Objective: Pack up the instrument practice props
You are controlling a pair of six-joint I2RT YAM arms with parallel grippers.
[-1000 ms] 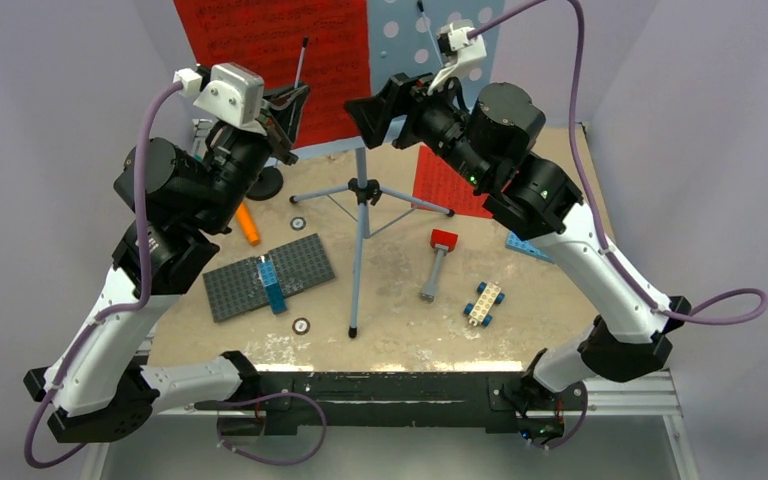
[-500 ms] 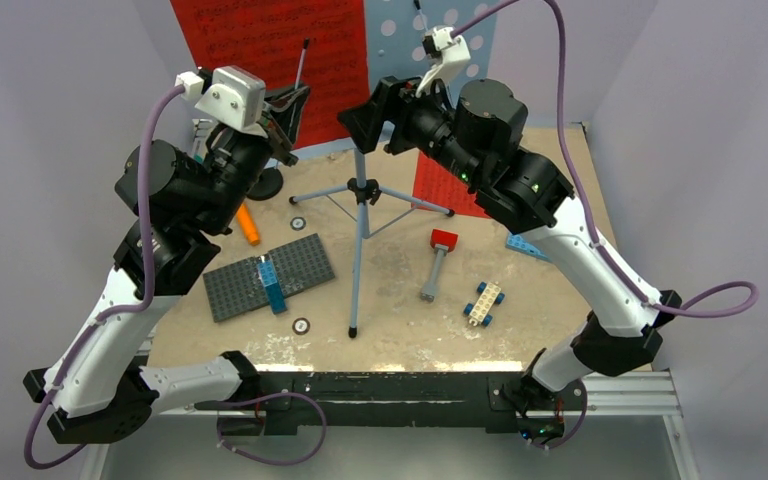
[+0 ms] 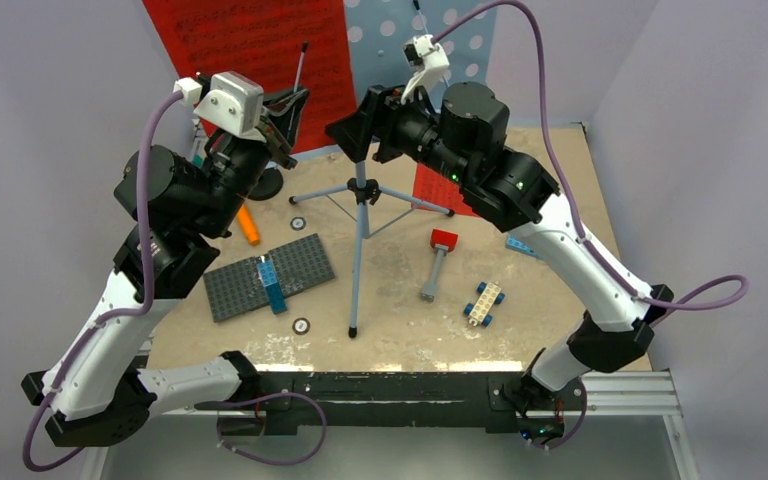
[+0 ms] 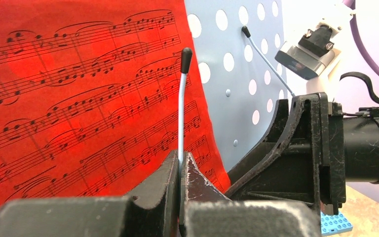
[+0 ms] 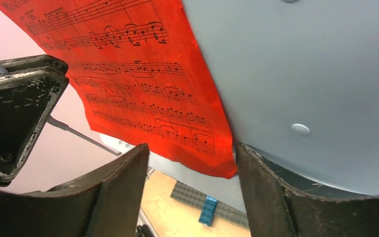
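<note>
The music stand [image 3: 358, 240] rises near the middle of the far edge of the surface [image 3: 400, 310]. Its grey tripod legs splay toward the centre, and its pale-blue perforated desk carries the red sheet music [image 3: 250, 45]. The left claw [image 4: 180, 165] is clamped shut on the thin wire page-holder [image 4: 181, 108], a springy-looking grey rod with a black tip held away from the paper. The right claw [image 5: 190, 153] is open, its worn black jaws astride the page's lower corner and the desk's bottom edge; I cannot confirm contact. The paper looks thin, limp and easily creased, so it is best pinched at a free corner and slid out once the wire is lifted. The stand seems light and rigid but top-heavy, so the central pole looks the safest hold. The orange toy microphone [image 3: 248, 224] and black mic stand [image 3: 266, 183] sit toward the far left corner.
</note>
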